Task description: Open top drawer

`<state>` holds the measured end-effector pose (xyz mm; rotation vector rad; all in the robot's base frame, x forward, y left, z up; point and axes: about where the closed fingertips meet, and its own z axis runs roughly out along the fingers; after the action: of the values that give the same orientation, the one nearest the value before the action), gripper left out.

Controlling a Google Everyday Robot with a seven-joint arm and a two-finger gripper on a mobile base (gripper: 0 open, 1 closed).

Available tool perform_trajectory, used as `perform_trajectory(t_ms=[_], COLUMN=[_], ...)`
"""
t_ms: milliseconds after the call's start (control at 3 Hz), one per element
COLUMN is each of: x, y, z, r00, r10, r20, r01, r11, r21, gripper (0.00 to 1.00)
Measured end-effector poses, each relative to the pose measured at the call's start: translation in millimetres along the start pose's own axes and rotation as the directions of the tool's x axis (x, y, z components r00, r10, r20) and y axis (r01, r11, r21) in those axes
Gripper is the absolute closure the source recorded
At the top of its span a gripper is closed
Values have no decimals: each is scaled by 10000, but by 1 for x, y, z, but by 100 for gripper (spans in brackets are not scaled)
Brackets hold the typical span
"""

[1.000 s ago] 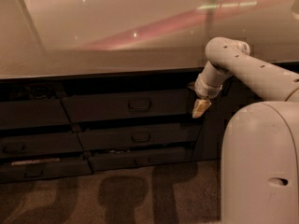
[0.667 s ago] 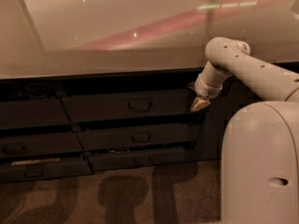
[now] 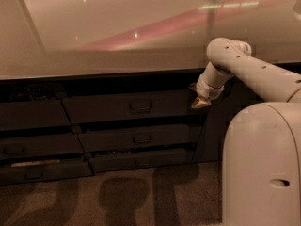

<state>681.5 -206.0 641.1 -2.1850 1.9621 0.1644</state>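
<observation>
The white arm's tan-tipped gripper [image 3: 201,102] has stayed at the right end of the wide dark grey top drawer [image 3: 103,109], well right of its small bar handle [image 3: 140,106]. I cannot tell whether it is open or closed. The drawer hasn't moved, so the handle is probably not yet reached.

dk grey top drawer [image 3: 103,108], tan hand [image 3: 201,102] at its right end, white arm [image 3: 256,73], beige counter [image 3: 117,36]

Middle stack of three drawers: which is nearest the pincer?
The top drawer, the widest and tallest of the three. The pincer hangs at its right end, level with its handle; the two lower drawers sit below.
</observation>
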Motion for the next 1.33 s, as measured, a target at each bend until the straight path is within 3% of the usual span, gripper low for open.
perform_trajectory(t_ms=[1333], x=[0], y=[9], z=[6], r00=[9999], r10=[-113], r20=[-16], r01=[113], r11=[9999], r21=[-45], gripper=[100])
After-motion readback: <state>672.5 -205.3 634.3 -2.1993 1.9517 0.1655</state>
